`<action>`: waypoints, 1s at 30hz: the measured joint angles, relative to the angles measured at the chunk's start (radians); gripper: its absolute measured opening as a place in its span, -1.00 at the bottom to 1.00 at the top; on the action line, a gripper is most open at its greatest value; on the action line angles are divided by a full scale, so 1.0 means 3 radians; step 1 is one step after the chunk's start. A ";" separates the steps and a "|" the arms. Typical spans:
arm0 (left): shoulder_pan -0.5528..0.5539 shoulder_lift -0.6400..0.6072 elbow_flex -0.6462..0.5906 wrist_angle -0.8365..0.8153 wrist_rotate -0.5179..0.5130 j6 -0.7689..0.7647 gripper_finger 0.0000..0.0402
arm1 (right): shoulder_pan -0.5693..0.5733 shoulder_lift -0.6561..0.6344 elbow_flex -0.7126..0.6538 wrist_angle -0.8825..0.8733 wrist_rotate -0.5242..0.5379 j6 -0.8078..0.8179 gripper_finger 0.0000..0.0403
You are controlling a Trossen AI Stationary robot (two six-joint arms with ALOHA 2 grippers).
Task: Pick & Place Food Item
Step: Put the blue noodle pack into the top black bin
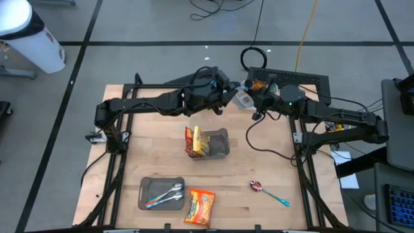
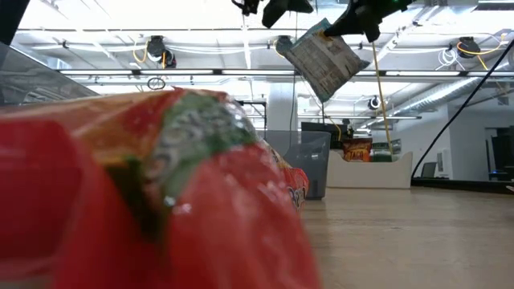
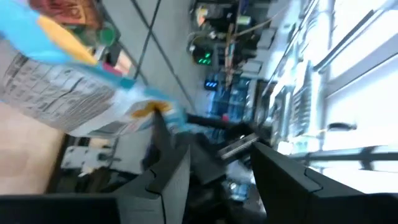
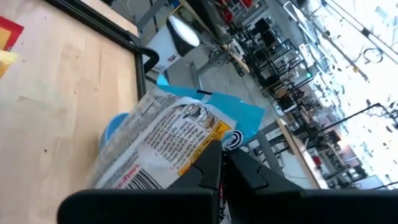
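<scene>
Snack bag [image 4: 165,146] is held up in the air, its edge pinched tight between the right gripper [image 4: 219,163] jaws. The left gripper [image 3: 217,162] jaws are parted just beside it, gripping nothing. The bag looks light, soft and crinkly, so a flat edge is best pinched.

high: overhead, straight down on whole desk [image 1: 272,168] + both arms | low: desk-top height, level across, red packet [image 2: 161,209] right at lens | wrists: each looks past own fingers at food bag [image 4: 168,146], close | shared: that bag shows in all four views
</scene>
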 joint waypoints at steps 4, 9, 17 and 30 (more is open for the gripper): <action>0.0000 0.0001 0.0000 -0.0033 -0.0045 -0.0130 -0.12 | 0.0021 0.0000 0.0000 0.0102 -0.0001 -0.0162 -1.00; -0.0002 0.0003 0.0000 -0.0205 -0.0051 -0.0253 -0.12 | 0.0053 0.0001 -0.0001 0.0191 0.0001 -0.0313 -1.00; 0.0033 0.0003 0.0000 -0.0391 -0.0079 -0.0352 -0.12 | 0.0297 0.0001 -0.0001 0.0308 -0.0001 -0.0635 -1.00; 0.0058 0.0004 0.0000 -0.0392 0.0011 -0.0291 -0.13 | 0.0575 0.0000 -0.0003 0.0417 0.0175 -0.0905 -1.00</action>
